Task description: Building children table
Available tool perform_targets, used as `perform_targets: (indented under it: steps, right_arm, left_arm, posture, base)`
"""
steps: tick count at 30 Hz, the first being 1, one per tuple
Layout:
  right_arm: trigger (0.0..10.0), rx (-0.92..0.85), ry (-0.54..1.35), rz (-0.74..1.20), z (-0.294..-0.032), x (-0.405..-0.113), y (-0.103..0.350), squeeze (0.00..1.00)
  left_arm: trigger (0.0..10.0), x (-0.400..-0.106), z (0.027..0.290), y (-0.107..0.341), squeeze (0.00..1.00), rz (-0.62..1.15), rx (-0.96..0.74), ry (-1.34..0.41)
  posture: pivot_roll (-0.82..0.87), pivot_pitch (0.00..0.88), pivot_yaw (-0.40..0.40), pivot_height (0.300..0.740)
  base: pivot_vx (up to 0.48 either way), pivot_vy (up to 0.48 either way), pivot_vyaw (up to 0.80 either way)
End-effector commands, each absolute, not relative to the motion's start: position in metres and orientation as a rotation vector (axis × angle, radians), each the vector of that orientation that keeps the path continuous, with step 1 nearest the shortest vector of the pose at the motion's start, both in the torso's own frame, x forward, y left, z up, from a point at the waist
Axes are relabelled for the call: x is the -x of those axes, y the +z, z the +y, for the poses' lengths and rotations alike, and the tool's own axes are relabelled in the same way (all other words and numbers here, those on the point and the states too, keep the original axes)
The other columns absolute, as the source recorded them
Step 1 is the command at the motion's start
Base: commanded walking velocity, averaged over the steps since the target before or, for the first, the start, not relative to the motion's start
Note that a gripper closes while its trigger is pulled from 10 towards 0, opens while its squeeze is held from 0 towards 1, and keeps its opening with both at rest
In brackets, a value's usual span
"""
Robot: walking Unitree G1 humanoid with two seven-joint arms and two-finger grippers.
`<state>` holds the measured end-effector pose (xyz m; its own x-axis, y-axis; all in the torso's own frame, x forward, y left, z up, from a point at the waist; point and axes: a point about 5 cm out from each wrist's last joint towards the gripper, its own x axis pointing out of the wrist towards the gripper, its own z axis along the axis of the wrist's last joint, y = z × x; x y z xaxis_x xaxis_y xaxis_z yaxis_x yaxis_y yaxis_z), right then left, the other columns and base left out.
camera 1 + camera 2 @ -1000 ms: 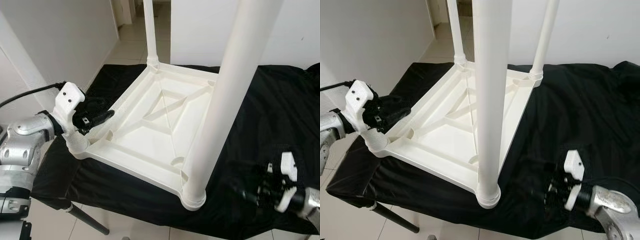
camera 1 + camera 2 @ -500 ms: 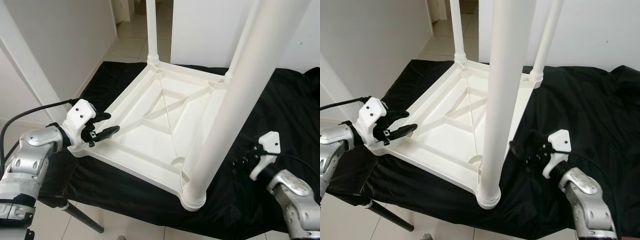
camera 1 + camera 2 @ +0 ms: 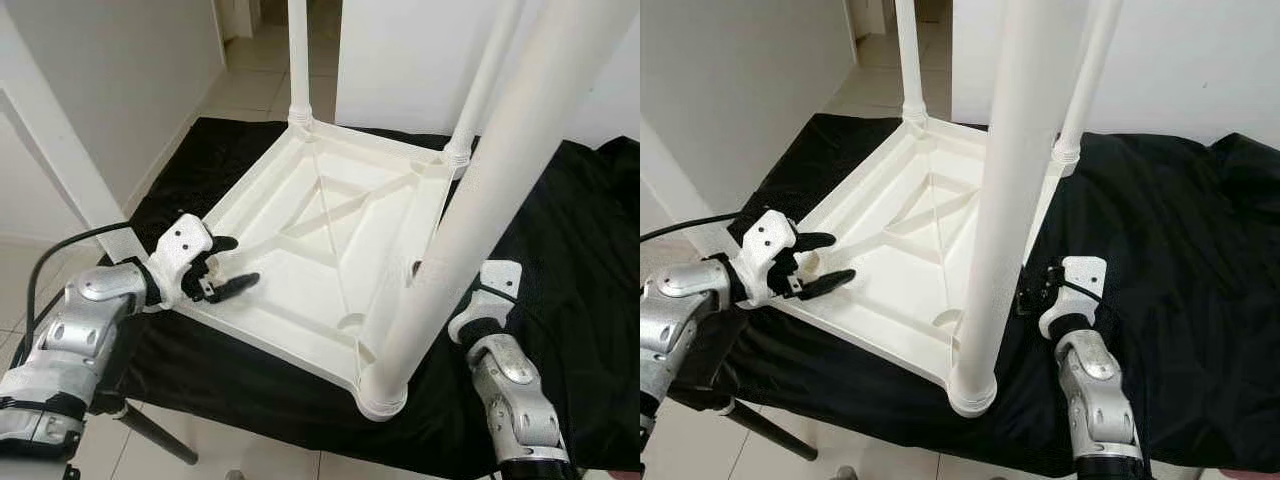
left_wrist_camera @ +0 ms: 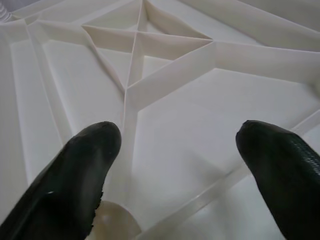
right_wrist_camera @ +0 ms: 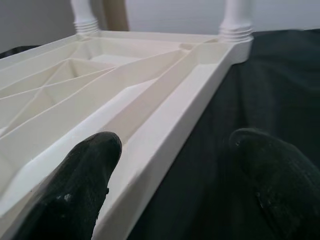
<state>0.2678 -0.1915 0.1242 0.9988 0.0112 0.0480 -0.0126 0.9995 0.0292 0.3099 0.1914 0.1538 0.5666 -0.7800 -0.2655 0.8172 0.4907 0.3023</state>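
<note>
Open underside, guarded by legs
Four upright legs (image 3: 1015, 170) ring the upturned tabletop (image 3: 902, 250); its 9 o'clock corner socket (image 3: 808, 262) holds a leg.

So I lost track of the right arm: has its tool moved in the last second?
Yes. The right tool moved from the black cloth to the tabletop rim.

table top (image 3: 300, 240): 1 | legs (image 3: 1015, 190): 4 | black cloth (image 3: 1180, 260): 1
</note>
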Motion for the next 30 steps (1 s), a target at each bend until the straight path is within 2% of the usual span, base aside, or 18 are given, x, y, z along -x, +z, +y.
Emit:
perform_targets:
  steps: [1, 10, 12, 13, 14, 15, 16, 17, 24, 30]
  right_arm:
    - [10.0, -0.034, -0.005, -0.033, -0.191, -0.267, 0.119, 0.00]
    - [10.0, -0.012, -0.046, -0.029, -0.192, -0.270, 0.118, 0.00]
    - [10.0, -0.001, -0.043, -0.036, -0.193, -0.271, 0.119, 0.00]
    - [10.0, 0.010, -0.047, -0.036, -0.194, -0.271, 0.119, 0.00]
    - [10.0, 0.016, -0.056, -0.035, -0.196, -0.272, 0.119, 0.00]
    - [10.0, 0.016, -0.056, -0.035, -0.196, -0.272, 0.119, 0.00]
    - [10.0, 0.018, -0.061, -0.034, -0.198, -0.272, 0.120, 0.00]
    - [10.0, 0.023, -0.061, -0.036, -0.199, -0.273, 0.120, 0.00]
    - [10.0, 0.055, -0.073, -0.043, -0.204, -0.276, 0.123, 0.00]
    - [10.0, 0.089, -0.080, -0.061, -0.209, -0.277, 0.128, 0.00]
  left_arm:
    - [10.0, -0.301, 0.188, 0.145, 1.00, 0.155, -0.427, -1.129]
    - [10.0, -0.300, 0.179, 0.135, 1.00, 0.176, -0.507, -1.197]
    - [10.0, -0.302, 0.177, 0.133, 0.97, 0.184, -0.524, -1.202]
    - [10.0, -0.303, 0.175, 0.131, 0.65, 0.197, -0.534, -1.203]
    - [10.0, -0.305, 0.174, 0.128, 0.54, 0.217, -0.542, -1.200]
    - [10.0, -0.305, 0.174, 0.128, 0.54, 0.217, -0.542, -1.200]
    - [10.0, -0.306, 0.173, 0.126, 0.25, 0.233, -0.552, -1.198]
    - [10.0, -0.307, 0.173, 0.125, 0.00, 0.241, -0.558, -1.197]
    - [10.0, -0.313, 0.161, 0.121, 0.00, 0.250, -0.550, -1.235]
    - [10.0, -0.319, 0.154, 0.112, 0.00, 0.352, -0.532, -1.258]
  posture:
    - [-0.04, 0.000, 0.007, 0.740]
    - [-0.04, 0.000, 0.007, 0.740]
    - [-0.05, 0.000, 0.009, 0.740]
    - [-0.05, 0.000, 0.007, 0.740]
    - [-0.05, 0.000, 0.007, 0.740]
    - [-0.05, 0.000, 0.007, 0.740]
    - [-0.05, 0.000, 0.010, 0.740]
    - [-0.05, 0.000, 0.009, 0.740]
    - [-0.06, 0.000, 0.011, 0.740]
    - [-0.08, 0.000, 0.025, 0.740]
  base:
    - [0.000, 0.000, 0.00]
    - [0.000, 0.000, 0.00]
    - [0.000, 0.000, 0.00]
    - [0.000, 0.000, 0.00]
    - [0.000, 0.000, 0.00]
    - [0.000, 0.000, 0.00]
    - [0.000, 0.000, 0.00]
    - [0.000, 0.000, 0.00]
    - [0.000, 0.000, 0.00]
    - [0.000, 0.000, 0.00]
